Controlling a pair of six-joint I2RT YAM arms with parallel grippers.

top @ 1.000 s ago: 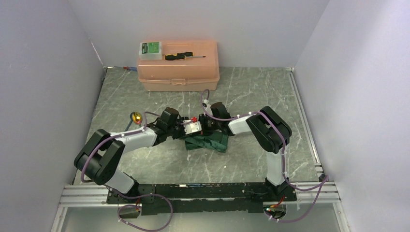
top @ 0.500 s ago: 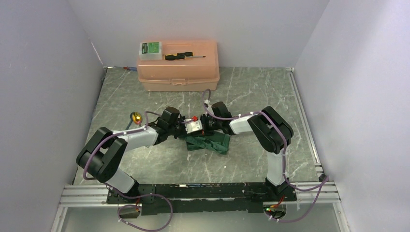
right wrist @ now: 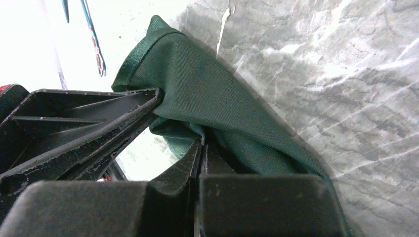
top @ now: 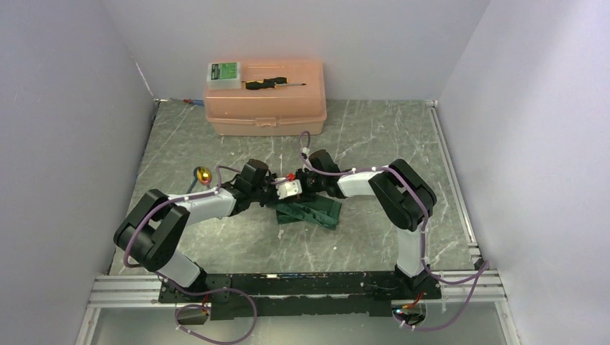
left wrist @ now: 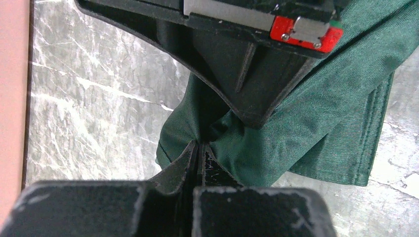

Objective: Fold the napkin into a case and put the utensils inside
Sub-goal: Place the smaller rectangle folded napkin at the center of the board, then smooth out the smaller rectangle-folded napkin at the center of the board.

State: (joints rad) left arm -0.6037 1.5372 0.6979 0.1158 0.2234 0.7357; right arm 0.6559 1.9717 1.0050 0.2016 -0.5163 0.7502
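Left hand (left wrist: 199, 144) now clamped on napkin (left wrist: 321, 103); right hand (right wrist: 201, 141) pinching too.

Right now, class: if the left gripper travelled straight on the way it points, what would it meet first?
The left gripper is shut on the napkin, so cloth comes first; just beyond that fold sits the right gripper, also shut on it. The gap between them is hard to judge.

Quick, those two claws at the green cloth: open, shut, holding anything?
The left gripper is shut, pinching the napkin.
The right gripper is shut, pinching the same napkin.
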